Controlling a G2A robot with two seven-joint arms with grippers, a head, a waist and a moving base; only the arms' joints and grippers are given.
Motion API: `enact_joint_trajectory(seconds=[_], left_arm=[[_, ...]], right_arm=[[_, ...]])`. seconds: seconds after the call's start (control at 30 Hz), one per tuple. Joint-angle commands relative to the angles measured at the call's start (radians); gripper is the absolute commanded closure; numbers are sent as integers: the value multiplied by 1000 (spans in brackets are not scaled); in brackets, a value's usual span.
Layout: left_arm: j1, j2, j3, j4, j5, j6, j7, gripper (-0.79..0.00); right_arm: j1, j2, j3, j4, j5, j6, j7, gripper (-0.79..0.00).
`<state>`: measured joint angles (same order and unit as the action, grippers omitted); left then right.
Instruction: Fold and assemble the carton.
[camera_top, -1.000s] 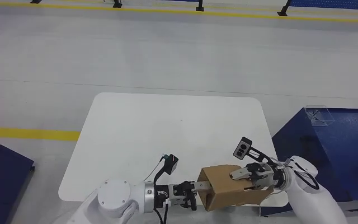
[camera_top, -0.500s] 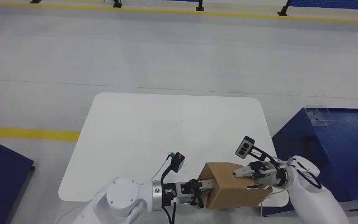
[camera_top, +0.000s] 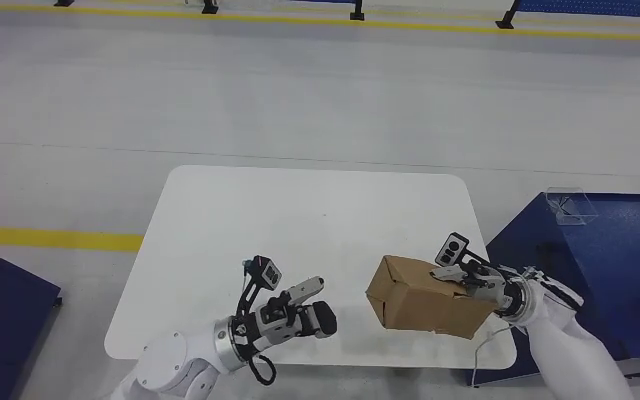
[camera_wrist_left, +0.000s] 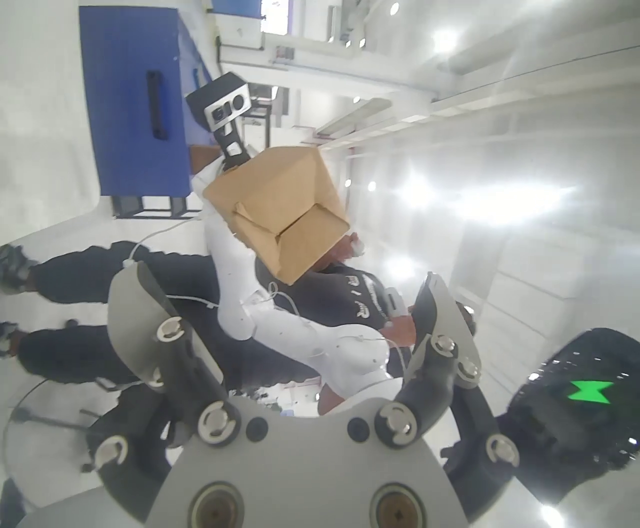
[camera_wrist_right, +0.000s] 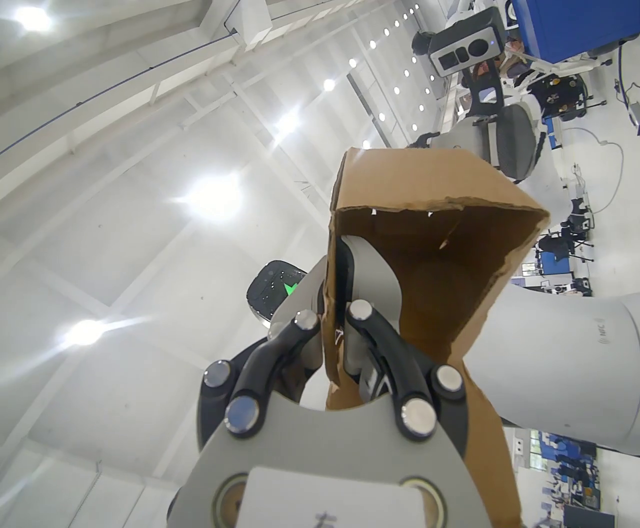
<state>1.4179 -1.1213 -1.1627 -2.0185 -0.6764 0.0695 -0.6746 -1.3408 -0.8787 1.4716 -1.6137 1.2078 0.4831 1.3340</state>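
Note:
A brown carton hangs tilted over the white table near its front right corner. My right gripper is shut on one wall of the carton at its open end; in the right wrist view the gripper pinches that wall, and the hollow carton stretches away from it. My left gripper stands open to the left of the carton, apart from it. In the left wrist view the left gripper holds nothing, and the carton shows its folded end flaps farther off.
A blue bin stands just off the table's right edge, with a small clear container on its top. The back and left parts of the table are bare white surface. A yellow line runs across the floor at left.
My left gripper has let go of the carton's end and pulled back to the left. My right gripper has carried the carton up and to the right, tilting it.

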Motion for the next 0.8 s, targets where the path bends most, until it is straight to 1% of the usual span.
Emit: enact_joint_trajectory(seconds=[0.0, 0.17, 0.2, 0.3, 0.37, 0.4, 0.47, 0.5, 0.57, 0.6, 0.7, 0.73, 0.77], left_arm=[[-1, 0, 1, 0, 10, 5, -1, -785], [-1, 0, 1, 0, 10, 5, -1, -785], [-1, 0, 1, 0, 10, 5, -1, -785], [-1, 0, 1, 0, 10, 5, -1, -785], [-1, 0, 1, 0, 10, 5, -1, -785], [-1, 0, 1, 0, 10, 5, -1, -785], [-1, 0, 1, 0, 10, 5, -1, -785], [-1, 0, 1, 0, 10, 5, -1, -785], [-1, 0, 1, 0, 10, 5, -1, -785], [-1, 0, 1, 0, 10, 5, -1, -785], [-1, 0, 1, 0, 10, 5, -1, -785], [-1, 0, 1, 0, 10, 5, -1, -785], [-1, 0, 1, 0, 10, 5, -1, -785]], right_arm=[[0, 0, 0, 0, 0, 0, 0, 0], [-1, 0, 0, -1, 6, 4, -6, 0], [-2, -2, -4, -14, 57, 46, -43, 0], [31, -2, 20, -24, 265, 254, -276, 0], [52, -3, 25, 2, 419, 413, -497, 0], [70, -4, 29, 17, 510, 460, -615, 0], [91, -7, 7, 59, 710, 516, -904, 0], [106, -7, -9, 59, 817, 525, -1046, 0], [117, -4, -54, 60, 1039, 459, -1381, 0], [127, -1, -74, 29, 1166, 416, -1539, 0], [146, 16, -106, -62, 1492, 183, -2032, 0], [153, 20, -109, -87, 1592, 103, -2169, 0], [164, 25, -108, -104, 1651, 23, -2288, 0]])
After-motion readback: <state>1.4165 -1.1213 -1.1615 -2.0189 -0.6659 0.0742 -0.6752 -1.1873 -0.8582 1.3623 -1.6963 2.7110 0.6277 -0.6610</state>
